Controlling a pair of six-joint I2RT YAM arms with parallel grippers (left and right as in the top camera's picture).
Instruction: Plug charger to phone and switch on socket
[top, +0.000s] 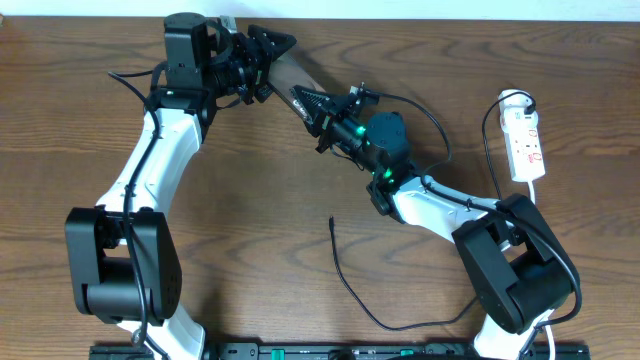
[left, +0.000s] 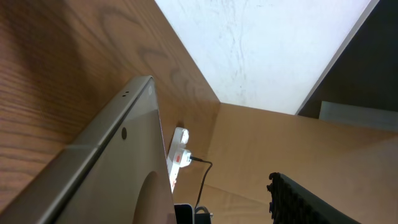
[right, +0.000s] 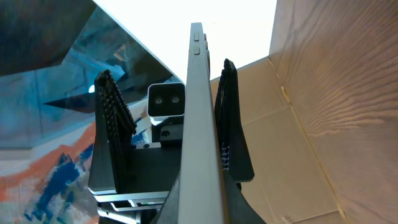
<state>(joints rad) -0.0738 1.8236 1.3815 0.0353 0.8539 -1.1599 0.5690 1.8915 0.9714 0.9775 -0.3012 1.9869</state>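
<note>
**Holding phone; not yet plugging**

Apparently clamps one end of the phone (top: 288, 75) with the right gripper (top: 306, 101), near the far edge of the table (top: 250, 200). Spreads the left gripper (top: 272, 60) wide around the other end, one finger (left: 305, 202) clear. Probably calls for freeing a gripper to fetch the tip of the charger (top: 333, 235), loose mid-table amid open wood. Leaves the socket (top: 524, 140) near the right edge.

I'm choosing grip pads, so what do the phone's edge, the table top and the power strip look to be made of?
The phone edge: likely metal, matte bronze-grey with a soft sheen and raised side buttons. The table: wood or wood-look laminate, with dark brown grain showing; I cannot tell which. The power strip: probably plastic, with a smooth white moulded casing.
</note>
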